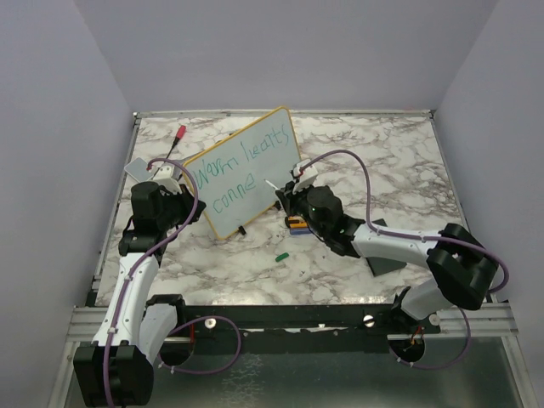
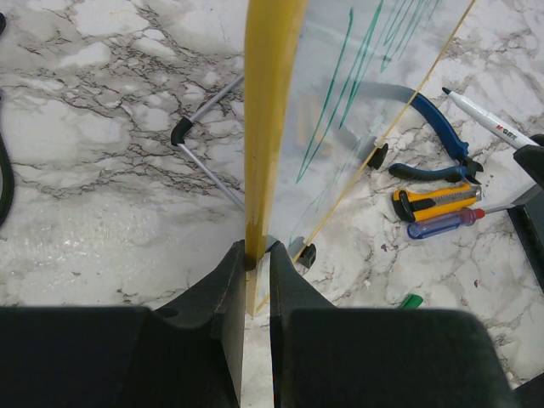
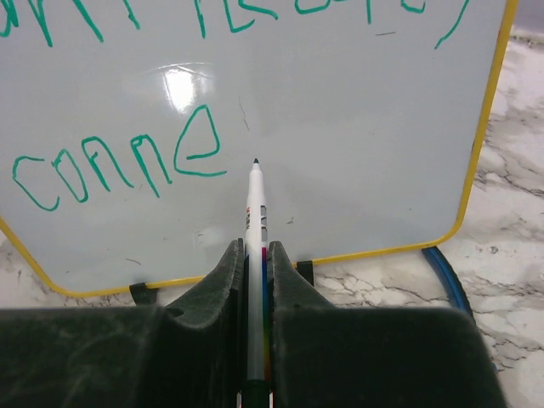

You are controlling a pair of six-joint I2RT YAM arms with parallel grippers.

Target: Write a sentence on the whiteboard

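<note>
On the white, grey-veined marble counter (image 1: 382, 161), boxed in by plain pale walls (image 1: 280, 51), the whiteboard (image 1: 265, 194) is standing left of centre. The left gripper (image 2: 257, 255) is clamping its yellow side edge. The right gripper (image 3: 255, 255) is pinching a marker (image 3: 255, 212), whose tip is pointing at the board just right of the sentence (image 3: 110, 166), which is reading "conne" on its lower line; contact is unclear. A green cap (image 1: 281, 254) is lying on the counter nearer the front.
</note>
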